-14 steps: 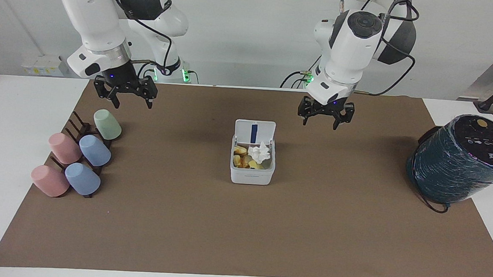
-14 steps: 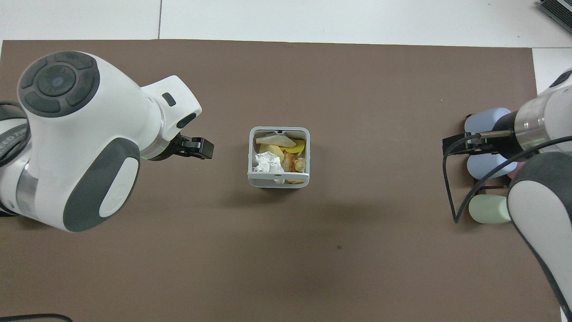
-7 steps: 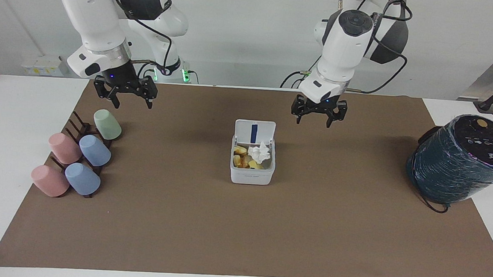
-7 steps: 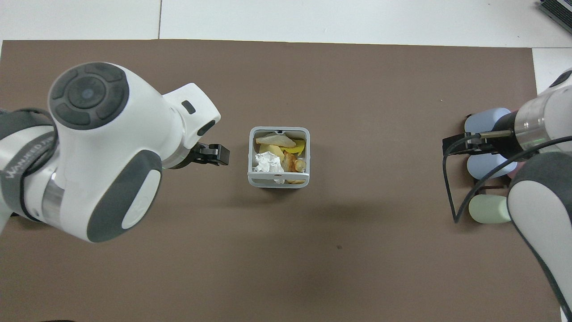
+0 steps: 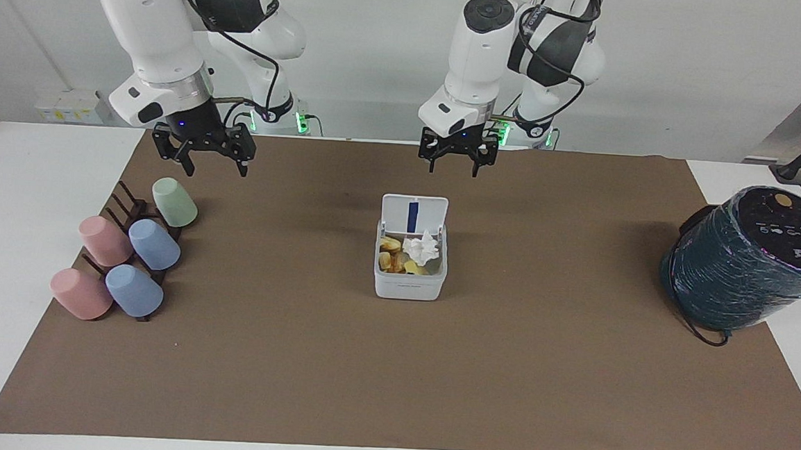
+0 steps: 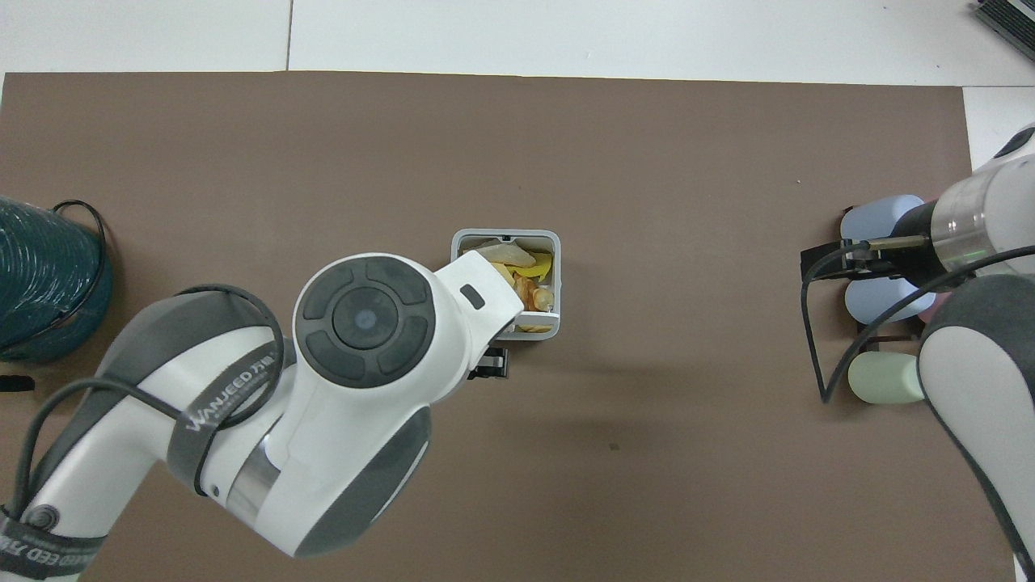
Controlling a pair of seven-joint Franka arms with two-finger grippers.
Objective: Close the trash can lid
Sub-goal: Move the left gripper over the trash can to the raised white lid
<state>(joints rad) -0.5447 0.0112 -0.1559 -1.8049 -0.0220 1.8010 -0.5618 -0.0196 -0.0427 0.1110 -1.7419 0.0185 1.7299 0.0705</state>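
The small white trash can [image 5: 409, 282] stands in the middle of the brown mat, filled with food scraps and a crumpled tissue. Its lid [image 5: 413, 215] stands upright and open on the edge nearest the robots, blue strip showing. In the overhead view the can's rim [image 6: 505, 235] shows, and the left arm covers part of it. My left gripper [image 5: 455, 166] is open and empty, raised over the mat beside the back of the lid and apart from it; a bit of it shows in the overhead view [image 6: 490, 365]. My right gripper [image 5: 203, 159] is open and waits over the mat by the green cup.
A large dark teal wrapped cylinder [image 5: 746, 260] stands at the left arm's end of the mat, with a cable at its foot. Several pastel cups [image 5: 128, 250] lie on a dark rack at the right arm's end, also in the overhead view [image 6: 885, 242].
My left arm has swung from its own end of the table toward the middle and now hangs by the upright lid. The right arm, can and lid have not moved.
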